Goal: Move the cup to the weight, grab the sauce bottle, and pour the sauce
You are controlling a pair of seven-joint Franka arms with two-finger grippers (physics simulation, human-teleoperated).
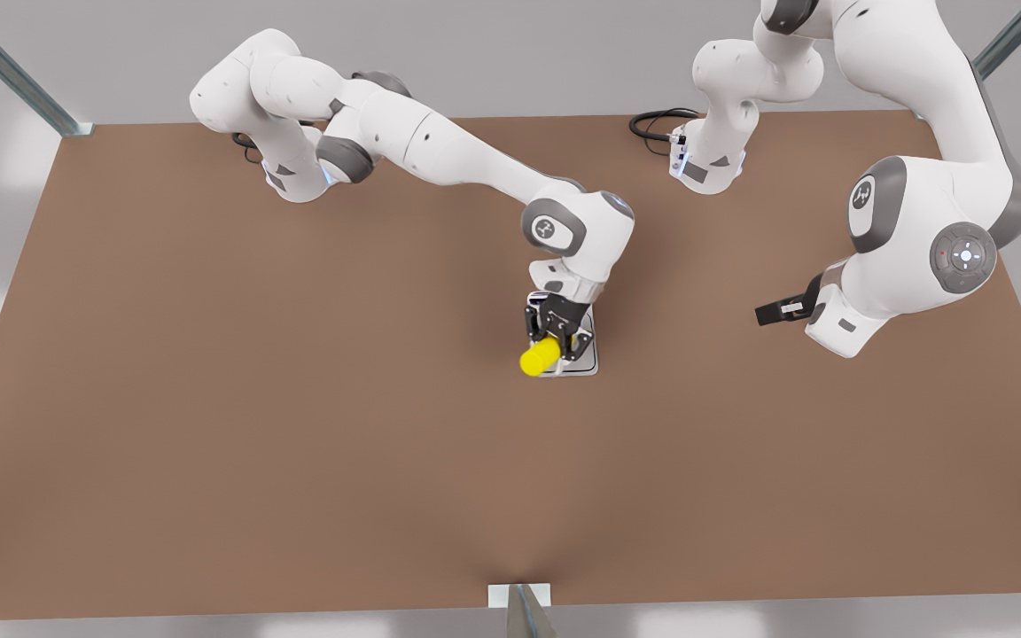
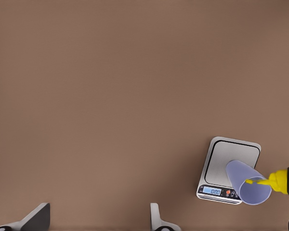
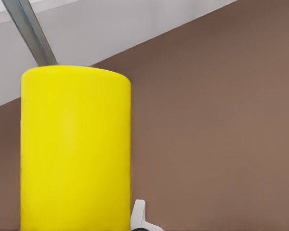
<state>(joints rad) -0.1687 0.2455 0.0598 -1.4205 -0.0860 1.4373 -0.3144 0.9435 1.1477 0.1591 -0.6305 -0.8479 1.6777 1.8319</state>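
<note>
Front view overhead, left wrist high, right wrist close on sauce bottle [image 3: 74,149]

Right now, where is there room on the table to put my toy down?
Lots of bare table lies on the front view's left of the scale, and more along the near edge. It is crowded at the scale: the cup stands there, and the right gripper tips the yellow bottle over it. The left gripper waits open on the front view's right.

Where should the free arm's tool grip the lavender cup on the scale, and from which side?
Probably take the cup by its tapered outer wall, mid-height, coming in level from the side away from the sauce bottle. The right tool holds that bottle with its nozzle over the cup's mouth, blocking a grasp from above. The left tool waits open, apart.
</note>
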